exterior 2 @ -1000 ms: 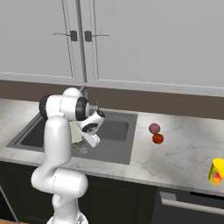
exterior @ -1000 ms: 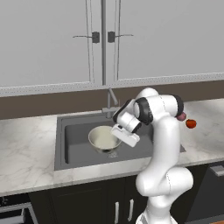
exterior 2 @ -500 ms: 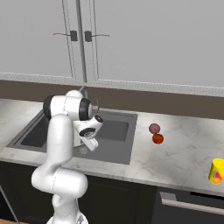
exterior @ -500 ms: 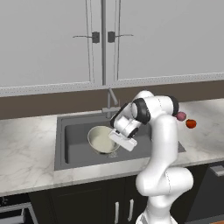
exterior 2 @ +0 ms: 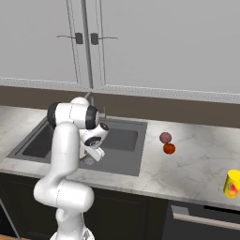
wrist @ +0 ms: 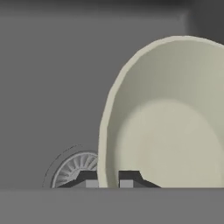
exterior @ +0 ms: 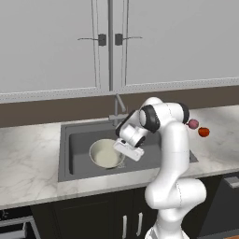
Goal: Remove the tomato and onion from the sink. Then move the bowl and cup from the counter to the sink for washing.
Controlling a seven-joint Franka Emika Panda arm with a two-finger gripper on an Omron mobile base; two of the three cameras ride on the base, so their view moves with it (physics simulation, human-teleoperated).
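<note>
Sink (exterior: 77,140) dark grey, set in white marble counter (exterior: 28,158); grey cabinets (exterior: 56,42) above.

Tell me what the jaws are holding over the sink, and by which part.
The gripper is shut on the bowl, pinching its rim, one fingertip inside the wall and one outside, above the sink drain.

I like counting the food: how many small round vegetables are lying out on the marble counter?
2: a pale pink-red onion and a glossy orange-red tomato, close to each other on the white marble counter right of the dark sink.
</note>
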